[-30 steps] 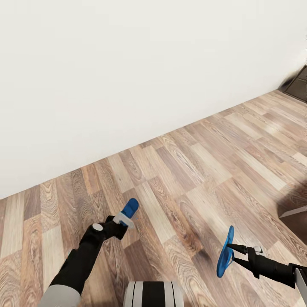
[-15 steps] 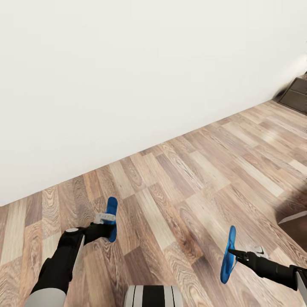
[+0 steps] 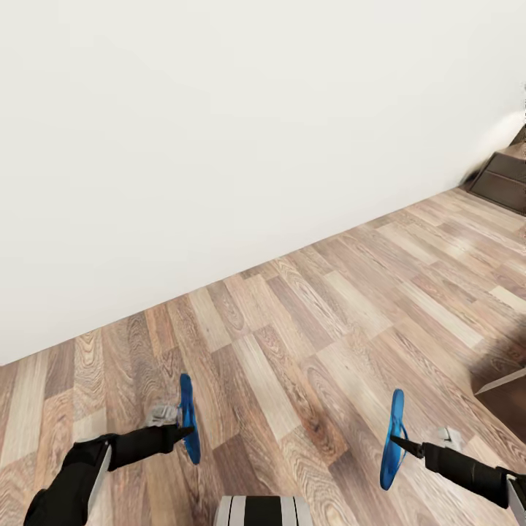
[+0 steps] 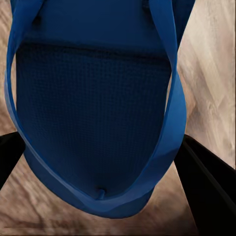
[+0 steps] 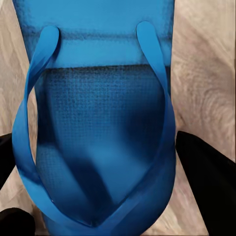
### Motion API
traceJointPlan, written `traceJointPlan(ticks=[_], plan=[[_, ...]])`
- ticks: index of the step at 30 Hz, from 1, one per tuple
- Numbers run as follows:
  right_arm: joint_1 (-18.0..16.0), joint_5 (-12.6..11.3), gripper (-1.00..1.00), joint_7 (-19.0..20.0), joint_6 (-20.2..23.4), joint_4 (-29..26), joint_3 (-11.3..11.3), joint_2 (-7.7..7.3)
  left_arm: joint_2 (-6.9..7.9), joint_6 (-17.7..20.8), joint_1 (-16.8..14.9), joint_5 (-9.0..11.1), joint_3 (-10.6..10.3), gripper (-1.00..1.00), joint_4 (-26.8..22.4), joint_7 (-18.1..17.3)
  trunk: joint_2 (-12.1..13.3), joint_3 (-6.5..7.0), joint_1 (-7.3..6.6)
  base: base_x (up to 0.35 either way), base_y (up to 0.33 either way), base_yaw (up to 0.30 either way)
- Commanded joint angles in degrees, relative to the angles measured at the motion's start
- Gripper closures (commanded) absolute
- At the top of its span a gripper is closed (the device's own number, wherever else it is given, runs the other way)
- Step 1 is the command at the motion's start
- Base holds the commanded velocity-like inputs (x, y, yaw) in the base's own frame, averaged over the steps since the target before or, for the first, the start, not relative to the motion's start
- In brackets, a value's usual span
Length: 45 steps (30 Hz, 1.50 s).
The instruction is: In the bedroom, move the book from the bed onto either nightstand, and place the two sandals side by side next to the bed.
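Each arm holds one bright blue sandal edge-on above the wood-plank floor. My left gripper is shut on the left sandal, low on the left in the head view. My right gripper is shut on the right sandal, low on the right. Seen close from the left wrist, that sandal shows its sole and thin straps between dark fingers. The right wrist view gives the same close look at the other sandal. A dark-brown nightstand stands at the far right against the wall. The book is out of view.
A plain white wall runs across the view, meeting the floor along a diagonal line. A dark brown corner with a pale edge, perhaps the bed, juts in at the right. My base shows at the bottom.
The view has swung, so the wall line sits lower and the nightstand shows more. My left arm has drawn back and down, turning its sandal more edge-on. The right sandal stays held.
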Motion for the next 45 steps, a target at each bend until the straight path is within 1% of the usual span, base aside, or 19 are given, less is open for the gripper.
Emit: traceJointPlan(ticks=[1,3,5,8,10,17,29,45], plan=[[-0.05,0.42,1.0,0.35,-1.98,1.07,-0.37,0.05,0.69,-0.58,0.27,-0.13,0.65,1.0,1.57,-1.46,0.0,0.19,-0.04,0.0,0.0,0.0],[-0.03,0.41,1.0,0.34,-4.44,2.95,-0.4,0.05,2.17,-3.51,0.68,-0.12,1.68,1.0,4.67,-2.59,0.02,0.64,-0.09,0.0,0.0,0.0],[-0.03,0.41,1.0,0.32,-5.68,4.73,-0.4,0.05,3.17,-6.48,0.86,-0.13,2.89,1.0,8.33,-3.0,0.05,1.08,-0.14,0.0,0.0,0.0],[-0.03,0.41,1.0,0.2,-6.56,7.22,-0.39,0.05,3.72,-8.97,0.96,-0.18,3.96,1.0,12.92,-2.95,0.09,1.75,-0.22,0.0,0.0,0.0],[-0.02,0.41,1.0,0.26,-6.7,7.86,-0.38,0.05,3.81,-9.34,0.96,-0.18,4.17,1.0,13.85,-2.95,0.12,2.19,-0.27,0.0,0.0,0.0],[-0.02,0.41,1.0,0.06,-6.85,8.38,-0.38,0.05,3.78,-9.66,0.93,-0.19,4.23,1.0,14.47,-2.94,0.21,3.74,-0.45,0.0,0.0,0.0],[-0.02,0.41,1.0,0.13,-6.76,8.48,-0.41,0.05,3.78,-9.75,0.94,-0.19,4.23,1.0,14.5,-3.07,0.21,3.74,-0.45,0.0,0.0,0.0],[-0.02,0.41,1.0,-0.11,-6.74,8.48,-0.41,0.05,3.78,-9.68,0.95,-0.19,4.23,1.0,14.5,-3.05,0.42,7.28,-0.86,0.0,0.0,0.0]])
